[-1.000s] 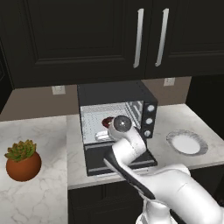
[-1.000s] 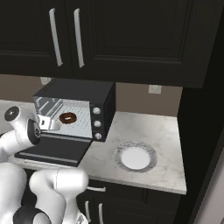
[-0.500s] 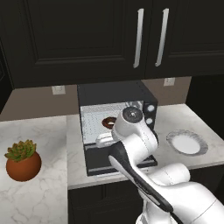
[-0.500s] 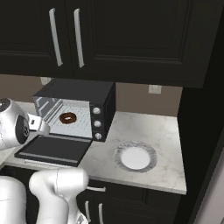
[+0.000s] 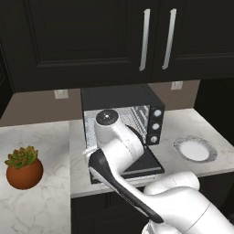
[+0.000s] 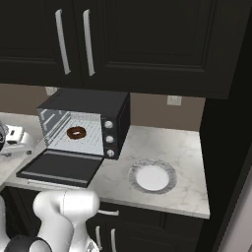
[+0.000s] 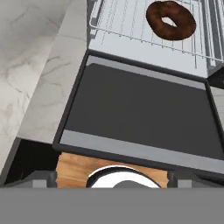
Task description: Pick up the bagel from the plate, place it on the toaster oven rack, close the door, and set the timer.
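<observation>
One step is behind you: at the left of the right base view the gripper (image 6: 14,135), jaws spread and holding nothing, has drawn back from the oven mouth over the last second. Moving right, the bagel (image 6: 76,132) lies on the toaster oven rack (image 6: 74,139), with the door (image 6: 61,168) hanging flat open below it. Farther right the plate (image 6: 152,177) sits bare. You should judge closing the door as next.

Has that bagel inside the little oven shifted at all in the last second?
No. In the right base view the bagel lies on the toaster oven rack, left of the knob panel, as before.
</observation>
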### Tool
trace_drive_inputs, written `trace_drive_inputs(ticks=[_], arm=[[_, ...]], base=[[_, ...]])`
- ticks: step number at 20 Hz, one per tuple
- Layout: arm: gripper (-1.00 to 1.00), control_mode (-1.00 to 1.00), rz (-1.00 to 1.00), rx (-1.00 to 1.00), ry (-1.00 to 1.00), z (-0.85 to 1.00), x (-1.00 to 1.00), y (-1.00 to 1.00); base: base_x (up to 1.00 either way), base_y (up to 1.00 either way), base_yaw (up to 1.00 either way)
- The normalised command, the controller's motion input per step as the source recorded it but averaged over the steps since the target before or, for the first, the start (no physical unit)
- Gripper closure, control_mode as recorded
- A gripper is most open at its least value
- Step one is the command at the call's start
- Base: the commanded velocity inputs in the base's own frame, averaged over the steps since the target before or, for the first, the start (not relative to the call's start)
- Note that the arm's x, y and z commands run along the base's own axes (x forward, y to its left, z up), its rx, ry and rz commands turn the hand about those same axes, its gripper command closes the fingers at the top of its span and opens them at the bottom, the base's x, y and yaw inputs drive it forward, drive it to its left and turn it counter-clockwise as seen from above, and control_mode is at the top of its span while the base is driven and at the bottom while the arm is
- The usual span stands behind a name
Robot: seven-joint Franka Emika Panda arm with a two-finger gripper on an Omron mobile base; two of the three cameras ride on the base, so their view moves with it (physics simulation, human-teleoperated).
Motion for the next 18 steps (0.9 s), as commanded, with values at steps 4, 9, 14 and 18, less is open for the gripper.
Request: trace_drive_inputs(ticks=[4, 9, 14, 18], arm=[[-1.00, -1.00, 0.00, -0.29, 0.00, -0.17, -0.03, 0.26], [-1.00, -1.00, 0.00, -0.24, 0.06, -0.30, 0.00, 0.03], [-1.00, -1.00, 0.00, -0.14, 0.03, -0.35, 0.00, 0.00], [-1.00, -1.00, 0.03, -0.11, 0.00, -0.36, -0.04, 0.00]], base=[[0.00, 0.00, 0.00], [0.00, 0.00, 0.00], [0.00, 0.00, 0.00], [0.00, 0.00, 0.00]])
